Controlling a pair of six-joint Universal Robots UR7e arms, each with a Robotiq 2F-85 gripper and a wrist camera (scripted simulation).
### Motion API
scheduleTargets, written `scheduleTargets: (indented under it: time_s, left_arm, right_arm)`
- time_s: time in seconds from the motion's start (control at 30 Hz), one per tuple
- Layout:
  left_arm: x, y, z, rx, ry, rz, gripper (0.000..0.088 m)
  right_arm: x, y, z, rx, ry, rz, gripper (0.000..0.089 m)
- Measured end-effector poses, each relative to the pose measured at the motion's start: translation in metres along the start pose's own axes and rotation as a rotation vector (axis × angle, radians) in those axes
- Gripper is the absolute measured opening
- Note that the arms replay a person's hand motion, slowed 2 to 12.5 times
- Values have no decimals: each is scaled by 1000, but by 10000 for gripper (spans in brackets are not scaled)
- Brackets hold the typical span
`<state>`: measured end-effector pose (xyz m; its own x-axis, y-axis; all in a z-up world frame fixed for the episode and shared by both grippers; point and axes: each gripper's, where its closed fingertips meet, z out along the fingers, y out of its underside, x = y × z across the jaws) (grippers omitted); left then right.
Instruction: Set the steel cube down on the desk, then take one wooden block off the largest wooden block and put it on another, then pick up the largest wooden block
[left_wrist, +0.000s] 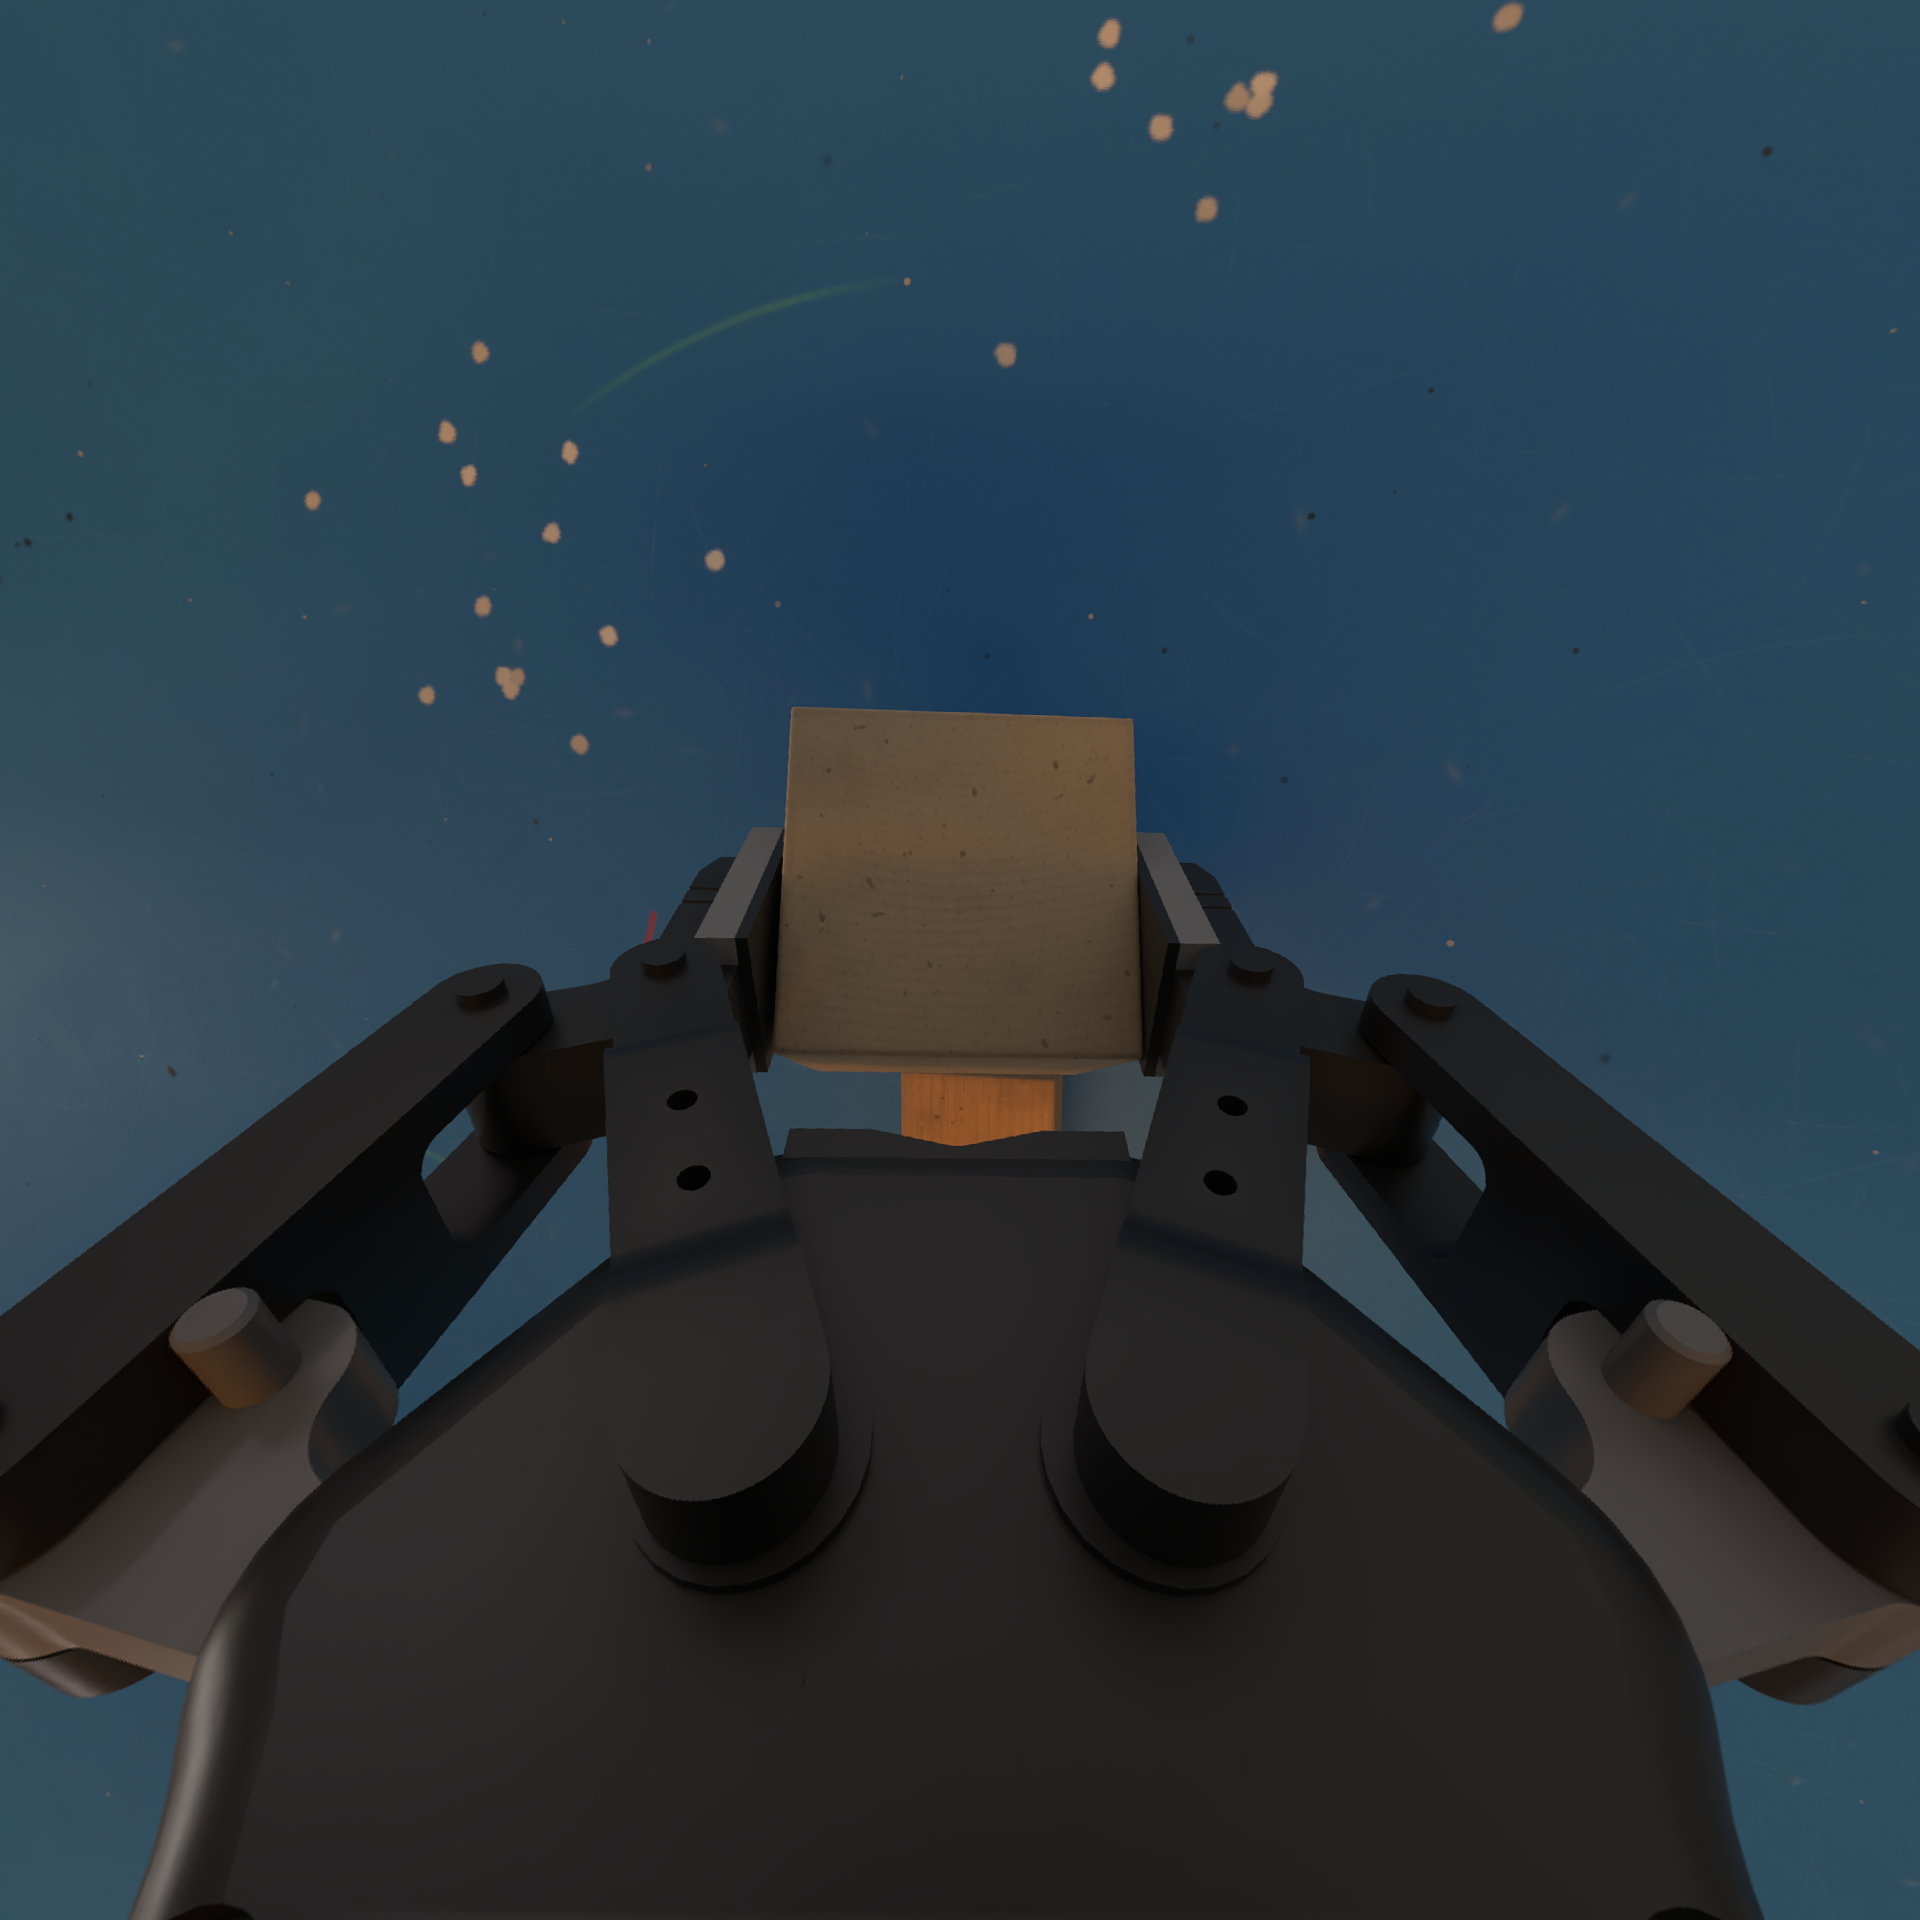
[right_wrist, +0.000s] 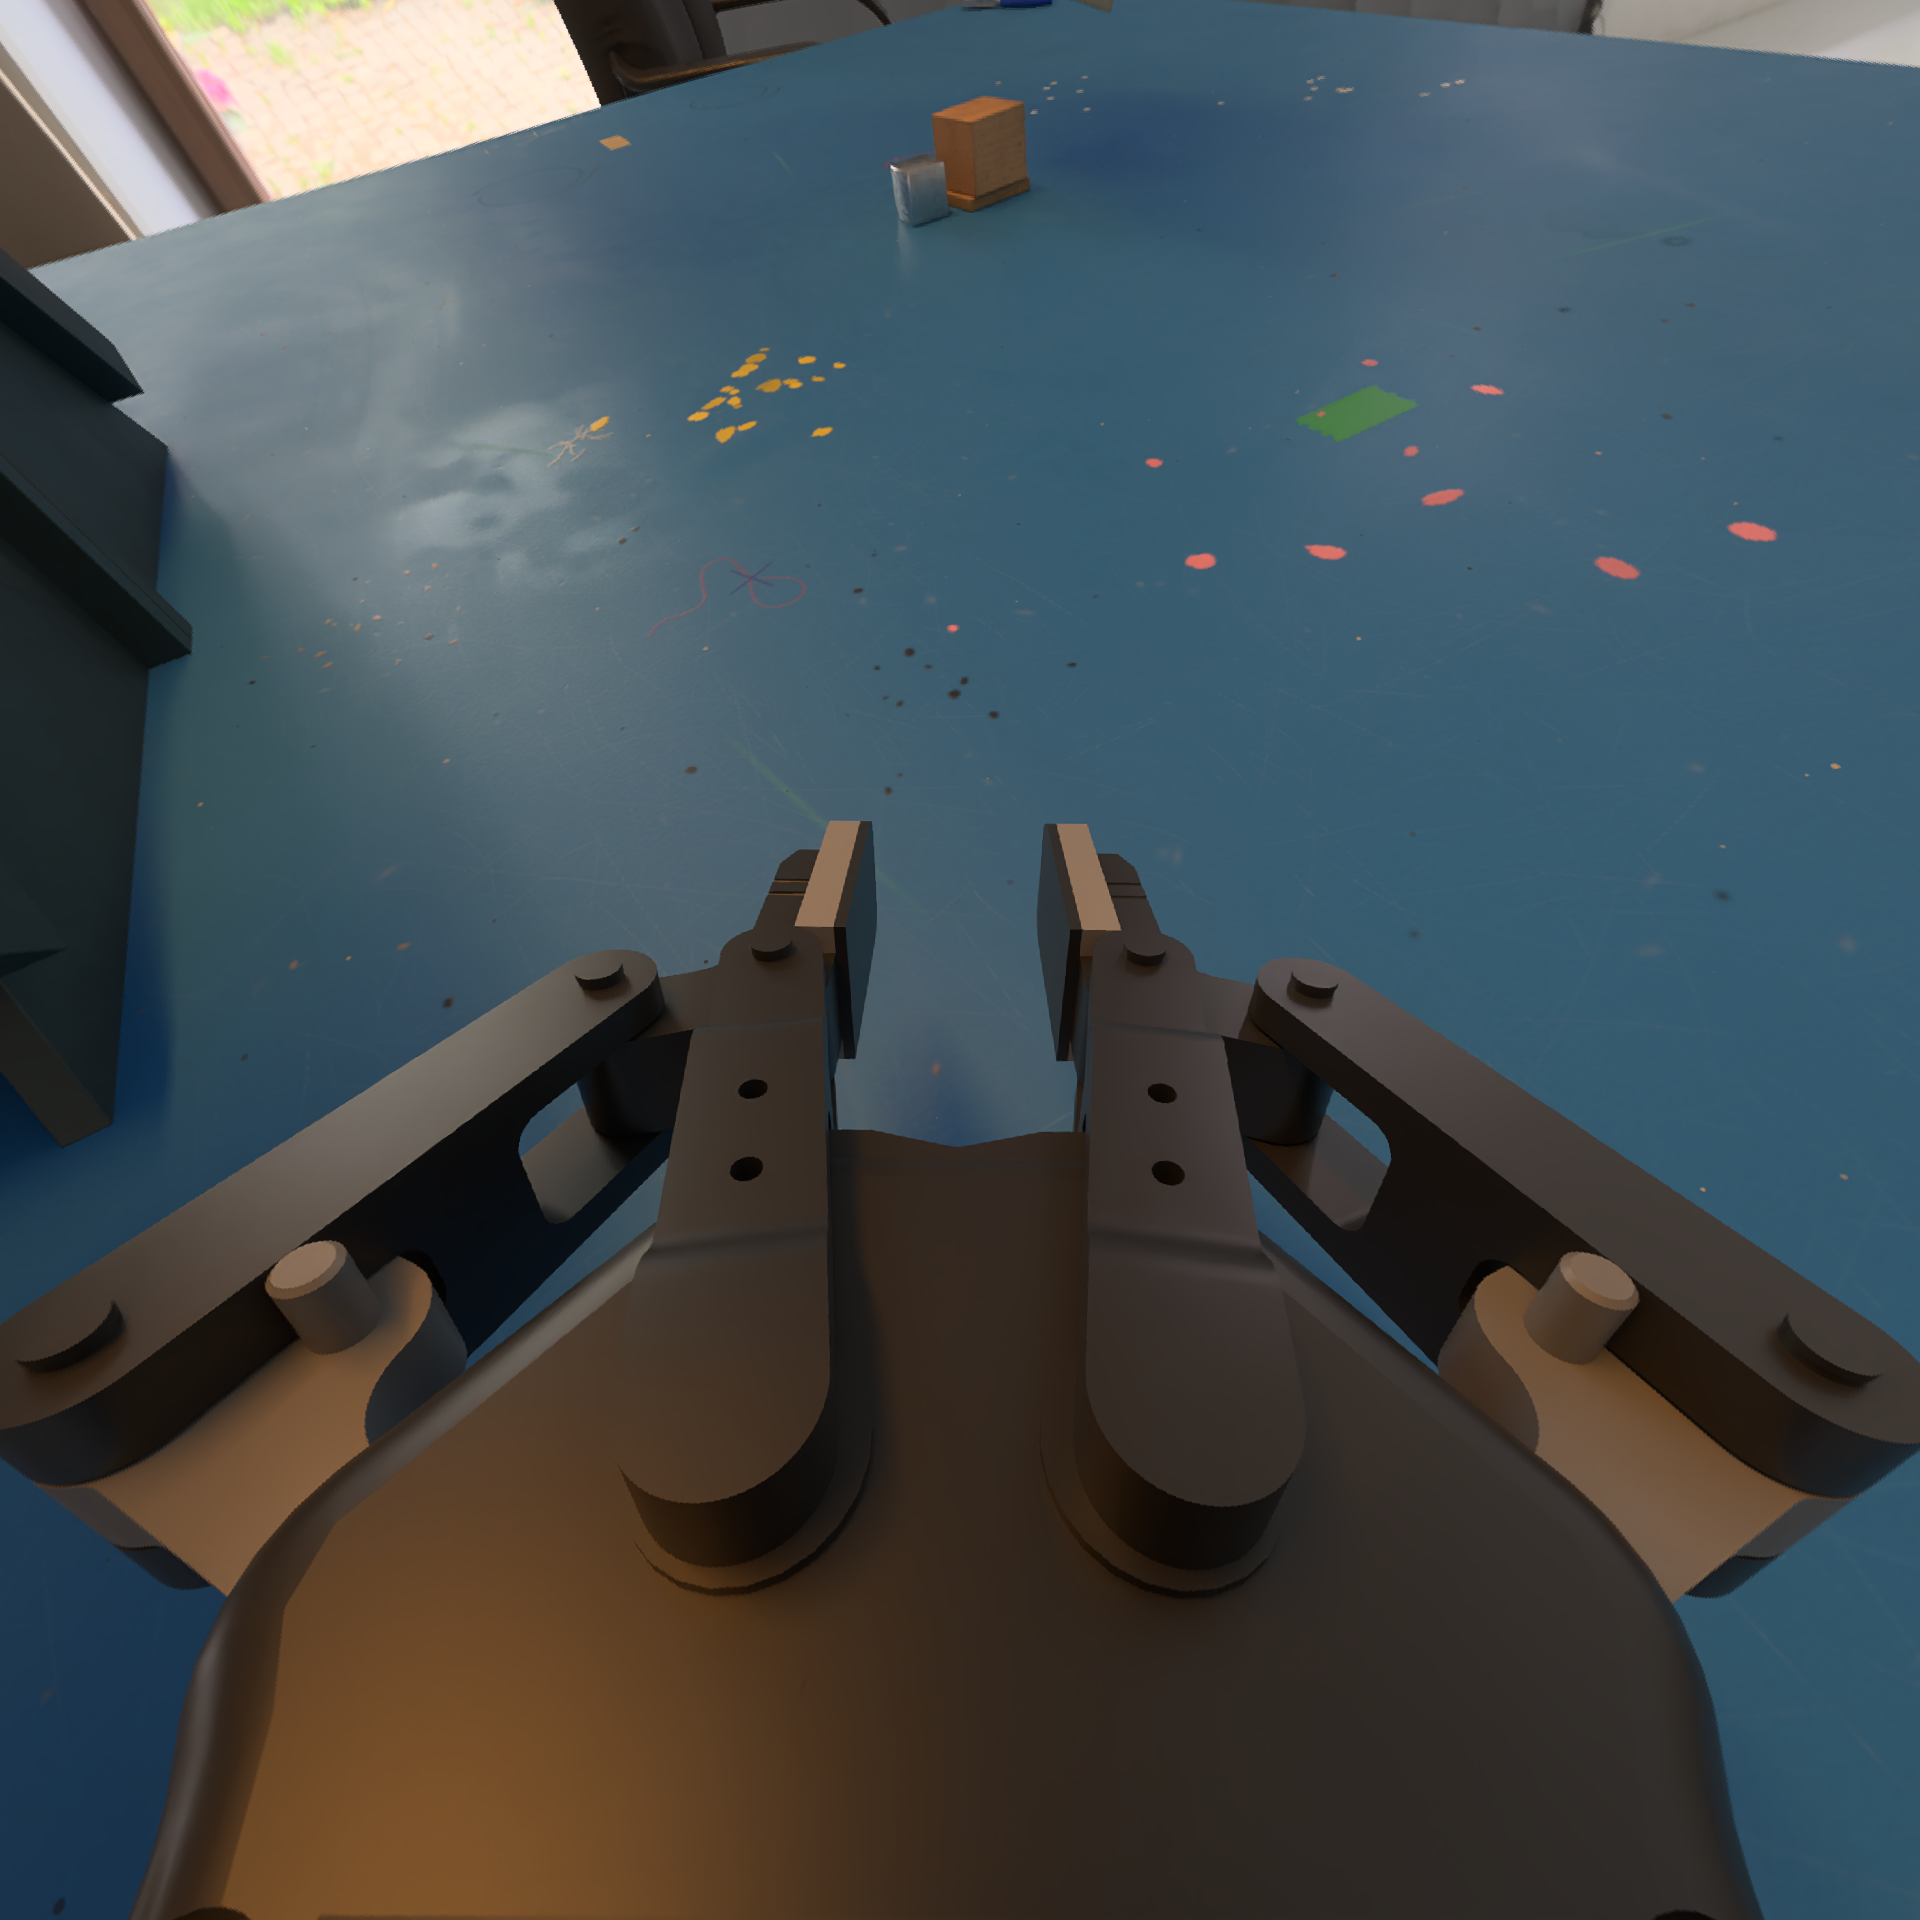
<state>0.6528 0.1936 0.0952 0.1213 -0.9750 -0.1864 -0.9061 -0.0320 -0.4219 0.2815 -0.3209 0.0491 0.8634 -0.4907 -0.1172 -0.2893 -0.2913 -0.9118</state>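
Observation:
In the left wrist view my left gripper is shut on a pale tan wooden block, with one pad on each side face. Below it a strip of an orange wooden block shows; I cannot tell whether the two touch. In the right wrist view my right gripper is open and empty above the blue desk. Far ahead an orange wooden block stands on a thin flat wooden slab. The steel cube rests on the desk just left of it.
A dark blocky structure stands at the desk's left edge. A small green patch, a small tan chip and paint-like spots lie flat on the desk. A window and a dark chair are beyond the far edge.

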Motion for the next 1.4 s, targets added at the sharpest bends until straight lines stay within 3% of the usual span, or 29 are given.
scheduleTargets:
  time_s: [0.47,1.4]
  left_arm:
    - [-1,11,20,-74,-37,20,525]
    - [8,31,42,-103,-11,2,525]
  right_arm:
    - [-5,-3,-3,7,-6,-12,287]
    - [-8,-5,-7,11,-4,-36,285]
